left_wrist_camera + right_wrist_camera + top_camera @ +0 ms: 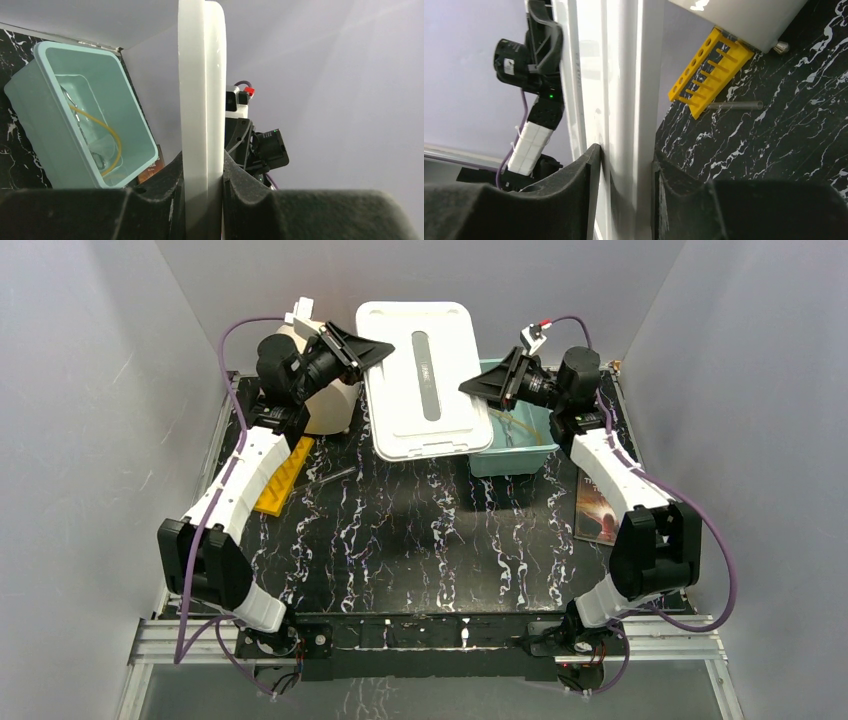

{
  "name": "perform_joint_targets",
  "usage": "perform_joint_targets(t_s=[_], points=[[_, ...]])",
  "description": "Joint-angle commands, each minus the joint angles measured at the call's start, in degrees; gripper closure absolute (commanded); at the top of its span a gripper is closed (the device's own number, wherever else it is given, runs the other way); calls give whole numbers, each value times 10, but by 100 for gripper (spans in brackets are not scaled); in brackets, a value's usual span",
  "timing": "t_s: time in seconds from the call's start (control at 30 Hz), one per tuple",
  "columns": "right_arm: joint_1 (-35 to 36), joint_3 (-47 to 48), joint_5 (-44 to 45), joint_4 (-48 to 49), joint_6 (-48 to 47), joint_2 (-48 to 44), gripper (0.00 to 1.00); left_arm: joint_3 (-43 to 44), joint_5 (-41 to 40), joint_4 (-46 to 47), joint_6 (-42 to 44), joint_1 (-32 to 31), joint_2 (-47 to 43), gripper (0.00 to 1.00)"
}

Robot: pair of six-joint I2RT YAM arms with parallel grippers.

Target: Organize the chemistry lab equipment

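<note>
My left gripper holds a white rectangular lid (425, 380) in the air at the back of the table. My left gripper (375, 348) is shut on its left edge, and the lid (200, 75) stands edge-on between the jaws of this gripper (202, 165). My right gripper (478, 387) is closing on the right edge; this gripper (624, 155) has not yet clamped the lid (619, 75). A teal bin (528, 452) lies partly under the lid. The bin (30, 95) holds a tan rubber tube (114, 137) and clear glassware. A yellow holed rack (283, 475) lies at the left.
A big cream cylinder (335, 405) stands behind the rack (709, 75). A thin clear tube (734, 105) lies on the black marbled table beside the rack. A dark-covered book (597, 510) lies at the right, under the right arm. Grey walls close in three sides.
</note>
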Motion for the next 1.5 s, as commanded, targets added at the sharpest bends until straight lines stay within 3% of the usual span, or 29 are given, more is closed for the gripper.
perform_joint_targets(t_s=[0.0, 0.23, 0.43, 0.6, 1.0, 1.23, 1.47], points=[[-10, -29, 26, 98, 34, -35, 63, -19, 20, 47, -23, -4, 5, 89], [-37, -43, 33, 99, 35, -37, 72, -39, 22, 71, -45, -4, 20, 59], [-54, -99, 40, 126, 42, -41, 75, -101, 23, 78, -34, -6, 17, 53], [-63, -156, 58, 149, 61, -57, 84, -103, 37, 65, -18, -10, 29, 43], [-151, -208, 40, 231, 83, -50, 87, -80, 42, 13, 2, -36, 94, 39], [-185, -238, 49, 332, 133, -25, 87, -45, 29, -56, 54, -37, 122, 33], [-219, -232, 44, 399, 177, 27, 88, -46, 34, -50, 49, -48, 148, 33]])
